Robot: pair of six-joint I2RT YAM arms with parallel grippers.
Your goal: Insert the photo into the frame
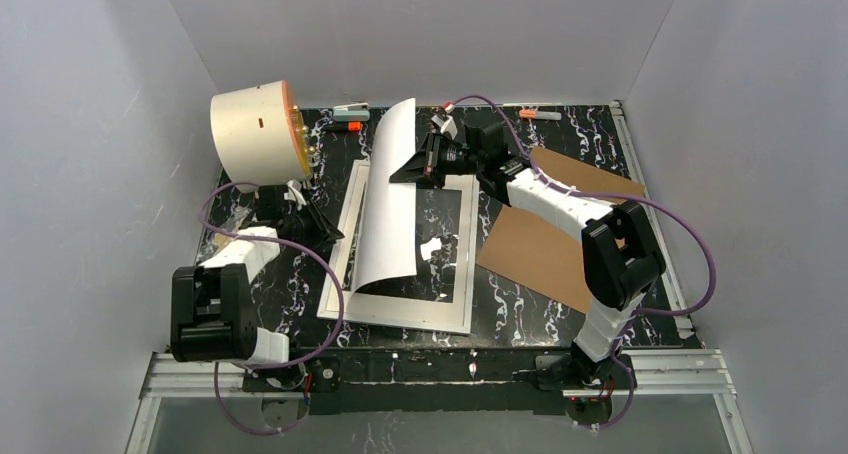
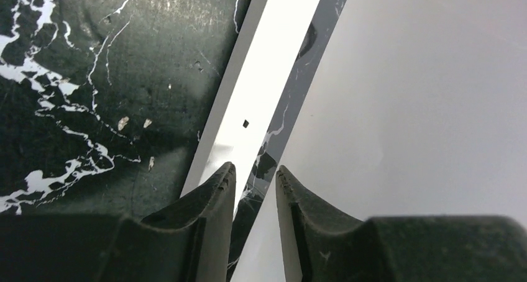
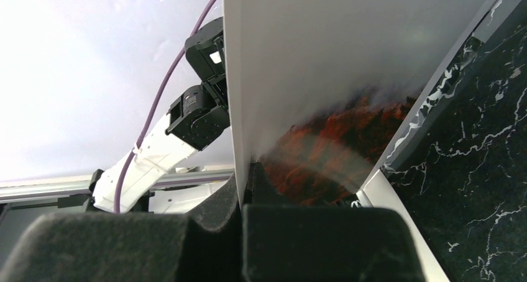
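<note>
Before me the photo (image 3: 329, 139) shows red-orange and misty white, the frame (image 1: 420, 313) white, the table (image 1: 530, 309) black marble veined white.

Table top (image 1: 505, 309): black with white marble veining.
Drum (image 1: 252, 132): cream cylinder lying on its side at far left, orange face turned right.
Cardboard board (image 1: 530, 246): plain brown, flat on the table, right of centre.
Small items (image 1: 348, 126): orange-and-white pieces along the far edge, too small to identify.
Walls (image 1: 420, 34): plain white on the left, far and right sides.
Rail (image 1: 680, 374): bare metal along the near edge.
</note>
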